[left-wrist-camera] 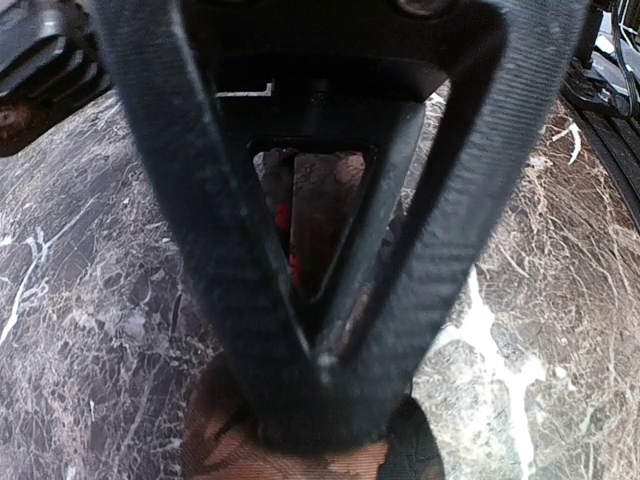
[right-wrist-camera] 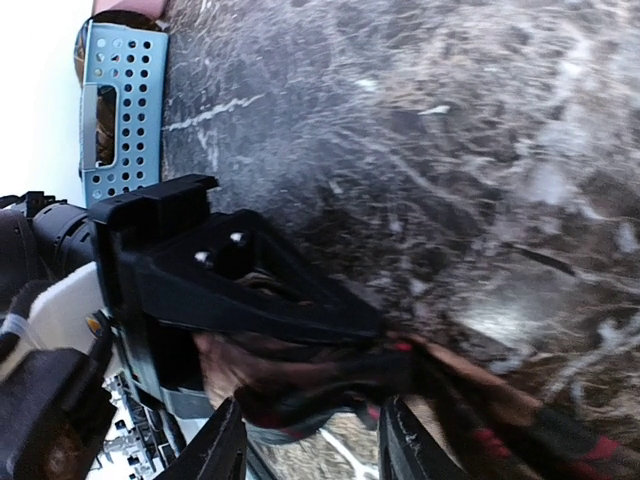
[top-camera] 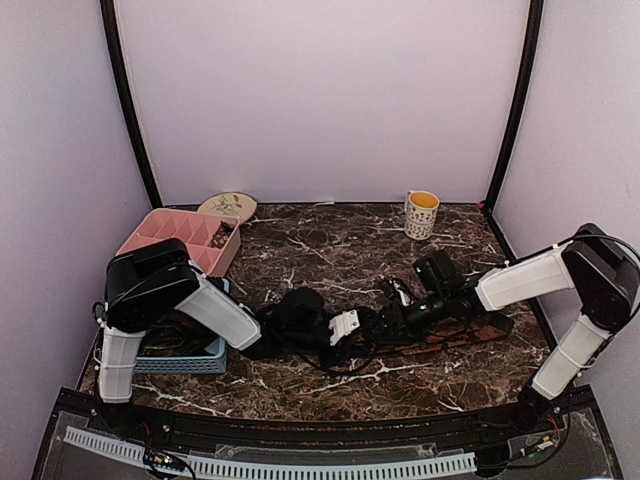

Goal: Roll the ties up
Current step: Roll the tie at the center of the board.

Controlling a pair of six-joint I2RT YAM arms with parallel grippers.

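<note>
A dark reddish-brown patterned tie lies flat on the marble table right of centre, its near end bunched at the grippers. My left gripper reaches in from the left. In the left wrist view its fingers meet at the tips and pinch the tie's fabric. In the right wrist view the left gripper's black finger presses on the bunched tie end. My right gripper is open, its fingertips either side of that bunched end, and the tie trails off to the lower right.
A pink compartment tray and a blue perforated basket stand at the left. A patterned plate lies behind the tray. A mug stands at the back right. Black cables loop on the table below the grippers.
</note>
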